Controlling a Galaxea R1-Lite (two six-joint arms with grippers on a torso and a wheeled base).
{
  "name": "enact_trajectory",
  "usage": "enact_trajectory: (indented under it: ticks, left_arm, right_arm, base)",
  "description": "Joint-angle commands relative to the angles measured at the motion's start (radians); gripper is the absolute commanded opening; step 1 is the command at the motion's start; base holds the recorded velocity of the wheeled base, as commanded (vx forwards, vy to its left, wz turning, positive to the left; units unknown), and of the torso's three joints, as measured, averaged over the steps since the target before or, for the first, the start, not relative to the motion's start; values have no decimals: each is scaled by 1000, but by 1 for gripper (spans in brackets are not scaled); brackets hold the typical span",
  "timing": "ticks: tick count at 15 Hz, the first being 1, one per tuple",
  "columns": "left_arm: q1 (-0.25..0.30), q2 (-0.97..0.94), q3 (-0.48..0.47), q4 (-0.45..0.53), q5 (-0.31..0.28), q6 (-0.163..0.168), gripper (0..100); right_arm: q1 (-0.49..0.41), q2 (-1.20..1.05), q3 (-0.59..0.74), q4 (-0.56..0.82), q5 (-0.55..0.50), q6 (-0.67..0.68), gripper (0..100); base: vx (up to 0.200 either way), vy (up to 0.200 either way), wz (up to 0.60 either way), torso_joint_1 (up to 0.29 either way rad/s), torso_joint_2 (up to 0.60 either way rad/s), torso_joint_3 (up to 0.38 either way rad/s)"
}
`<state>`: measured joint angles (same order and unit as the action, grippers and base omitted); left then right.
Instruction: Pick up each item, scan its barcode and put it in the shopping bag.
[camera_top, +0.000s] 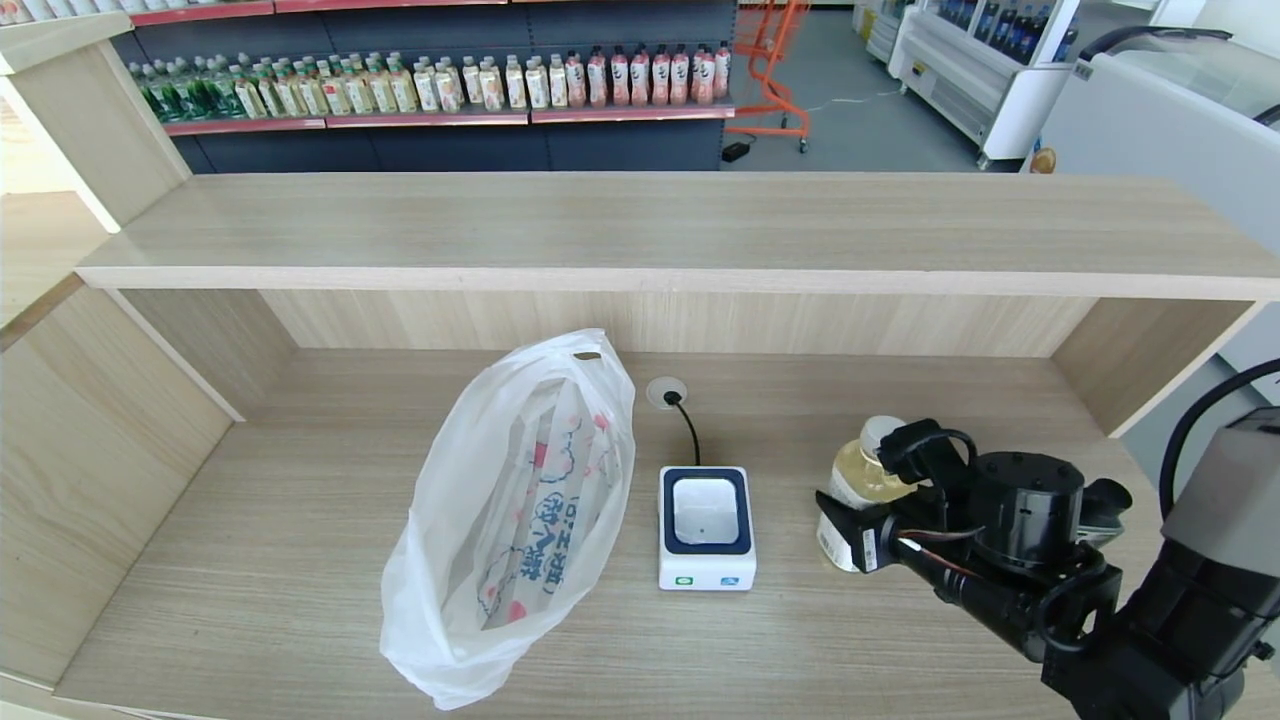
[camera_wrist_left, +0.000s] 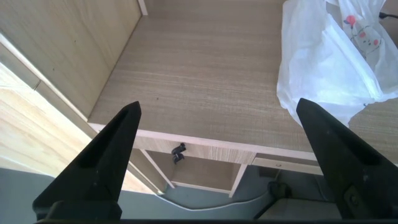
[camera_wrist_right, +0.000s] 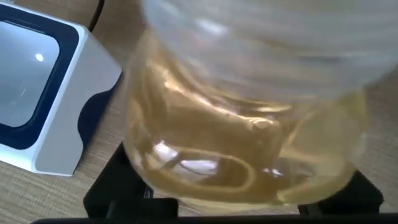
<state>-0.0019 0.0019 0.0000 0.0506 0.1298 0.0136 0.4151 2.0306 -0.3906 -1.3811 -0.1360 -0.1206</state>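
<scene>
Right gripper (camera_top: 880, 500) fingers clasp the pale tea bottle (camera_top: 860, 475), which is upright on the counter (camera_top: 300, 560) at 3 o'clock of the barcode scanner (camera_top: 705, 525), probably ready to lift for scanning. Shopping bag (camera_top: 520, 520) lies at 9 o'clock of the scanner, mouth open to receive it. Left gripper (camera_wrist_left: 219, 107) fingers are spread wide and empty, parked off the counter's near edge.

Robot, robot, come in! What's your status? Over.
Left hand open, over counter edge. Right hand shut on bottle, beside scanner. Bag left of scanner, nothing seen inside. Nothing between bottle and scanner.
</scene>
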Motion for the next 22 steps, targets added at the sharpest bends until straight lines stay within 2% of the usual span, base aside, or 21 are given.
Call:
enact_trajectory:
  ticks: [1, 5, 6, 7, 8, 9, 10, 11, 13, 18, 22]
  left_arm:
    - [0, 0, 0, 0, 1, 0, 100]
    - [0, 0, 0, 0, 1, 0, 100]
    - [0, 0, 0, 0, 1, 0, 100]
    - [0, 0, 0, 0, 1, 0, 100]
    - [0, 0, 0, 0, 1, 0, 100]
    - [0, 0, 0, 0, 1, 0, 100]
    - [0, 0, 0, 0, 1, 0, 100]
    - [0, 0, 0, 0, 1, 0, 100]
    - [0, 0, 0, 0, 1, 2, 100]
    - [0, 0, 0, 0, 1, 0, 100]
    - [0, 0, 0, 0, 1, 0, 100]
  right_arm:
    - [1, -26, 4, 0, -1, -2, 0]
    - [-4, -208, 1, 43, 21, 21, 0]
    - [-4, -333, -16, 154, 75, 41, 0]
    - [-6, -544, -53, 386, 164, 84, 0]
    - [-2, -687, -74, 563, 210, 122, 0]
    - [1, -822, -136, 789, 323, 167, 0]
    - [-1, -906, -191, 944, 400, 207, 0]
    - [4, -952, -237, 1044, 447, 260, 0]
    - [7, -957, -284, 1080, 628, 354, 0]
    - [13, -889, -327, 1079, 900, 403, 0]
    - [48, -837, -329, 1060, 963, 400, 0]
  base:
    - [0, 0, 0, 0, 0, 0]
    - [0, 0, 0, 0, 0, 0]
    - [0, 0, 0, 0, 0, 0]
    - [0, 0, 0, 0, 0, 0]
    - [0, 0, 0, 0, 0, 0]
    - [0, 0, 0, 0, 0, 0]
    - [0, 0, 0, 0, 0, 0]
    - [0, 0, 0, 0, 0, 0]
    - [0, 0, 0, 0, 0, 0]
    - [0, 0, 0, 0, 0, 0]
    - [0, 0, 0, 0, 0, 0]
